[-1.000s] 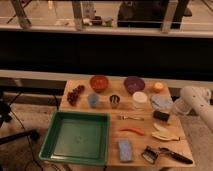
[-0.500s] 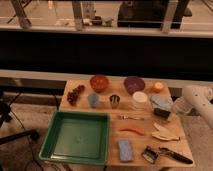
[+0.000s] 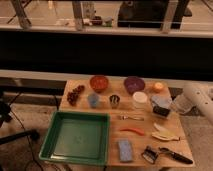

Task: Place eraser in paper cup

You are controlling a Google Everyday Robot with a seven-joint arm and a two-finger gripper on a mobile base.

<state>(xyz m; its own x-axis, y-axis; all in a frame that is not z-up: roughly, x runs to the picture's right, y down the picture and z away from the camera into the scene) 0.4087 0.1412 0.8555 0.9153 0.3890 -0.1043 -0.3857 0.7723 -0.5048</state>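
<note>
The paper cup (image 3: 139, 99), short, wide and white, stands upright at the table's back right, to the right of a small metal cup (image 3: 114, 101). My white arm reaches in from the right. My gripper (image 3: 161, 108) is low over the table just right of the paper cup. A small dark block, which looks like the eraser (image 3: 160, 113), sits at the gripper's tip, touching or just above the table. I cannot tell whether it is held.
A green tray (image 3: 50, 145) fills the front left. A red bowl (image 3: 99, 82), a purple bowl (image 3: 134, 84), an orange (image 3: 158, 87), grapes (image 3: 75, 95) and a light blue cup (image 3: 93, 100) are at the back. A blue sponge (image 3: 125, 150), a black-handled tool (image 3: 172, 156), a red chili (image 3: 132, 131) and a banana (image 3: 165, 134) lie in front.
</note>
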